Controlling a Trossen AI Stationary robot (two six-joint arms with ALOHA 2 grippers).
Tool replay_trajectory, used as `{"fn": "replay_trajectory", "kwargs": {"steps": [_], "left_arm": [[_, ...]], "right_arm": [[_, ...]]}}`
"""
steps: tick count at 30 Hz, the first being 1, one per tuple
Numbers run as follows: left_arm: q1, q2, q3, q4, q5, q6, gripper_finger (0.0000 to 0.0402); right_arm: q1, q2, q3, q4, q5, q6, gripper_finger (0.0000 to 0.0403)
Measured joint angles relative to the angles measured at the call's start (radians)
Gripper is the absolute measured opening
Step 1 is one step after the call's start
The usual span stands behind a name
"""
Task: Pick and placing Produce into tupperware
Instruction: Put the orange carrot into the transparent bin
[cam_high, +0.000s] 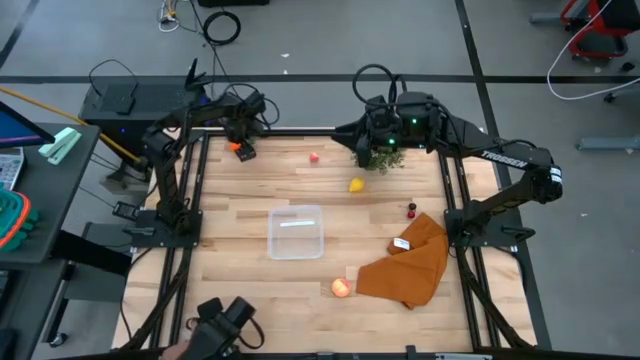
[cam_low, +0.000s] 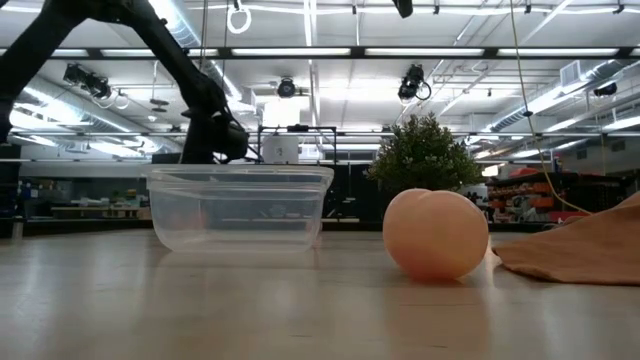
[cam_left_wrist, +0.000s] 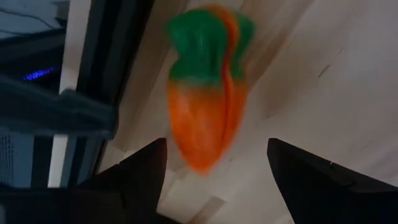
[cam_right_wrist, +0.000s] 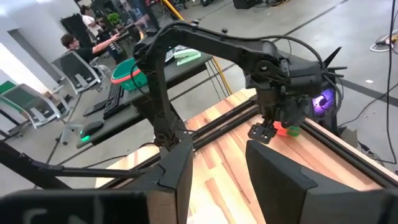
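Table centre open around tupperware; cloth covers right front; plant crowds rear.

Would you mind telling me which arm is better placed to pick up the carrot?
Left. The left gripper hangs open right over the carrot at the table's far left corner, a finger on each side. The right gripper is over by the plant.

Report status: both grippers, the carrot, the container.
Left gripper open, over the orange toy carrot with green top at the table's far-left corner. Right gripper open, waiting by the potted plant. Clear square plastic container mid-table, empty, path unobstructed.
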Motion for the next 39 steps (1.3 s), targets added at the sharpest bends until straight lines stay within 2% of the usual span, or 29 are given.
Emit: {"fn": "replay_trajectory", "kwargs": {"steps": [15,25,39], "left_arm": [[-0.001,0.021,0.0,0.081,0.021,0.045,0.0286],[-0.001,0.057,0.002,0.091,0.042,-0.025,0.0282],[-0.002,0.059,0.0,0.091,0.054,-0.054,0.0189]], "right_arm": [[0.002,0.0,0.0,0.0,-0.001,0.001,0.0122],[0.001,0.0,0.0,0.0,-0.001,0.0,0.0122],[0.001,0.0,0.0,0.0,-0.001,-0.002,0.0122]]}}
